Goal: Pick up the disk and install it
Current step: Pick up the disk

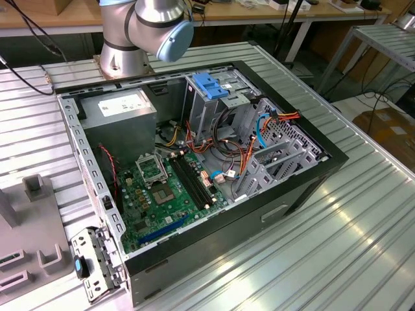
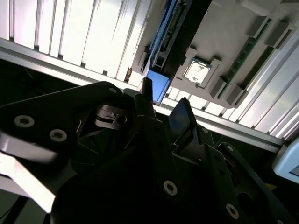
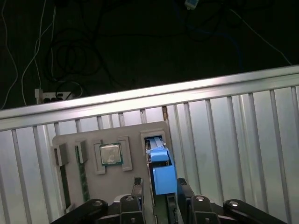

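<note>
On the ribbed surface (image 3: 243,140), the grey tray (image 3: 112,186) holds the disk (image 3: 163,179) on edge in its slot. The jaws stand apart, straddling its blue rail. Closing off-centre could tilt the disk and jam it in the slot.

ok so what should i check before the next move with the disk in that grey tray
1. Disk standing on edge in its slot of the grey tray: ok.
2. Gripper lined up over the disk's blue end, in the first wrist view: ok.
3. Disk actually gripped: cannot tell.
4. Processor chip on the tray sits apart from the disk: ok.
5. Computer case open on top in the exterior view: ok.
6. Bay under the blue latch free, with orange cables close by: cannot tell.
</note>
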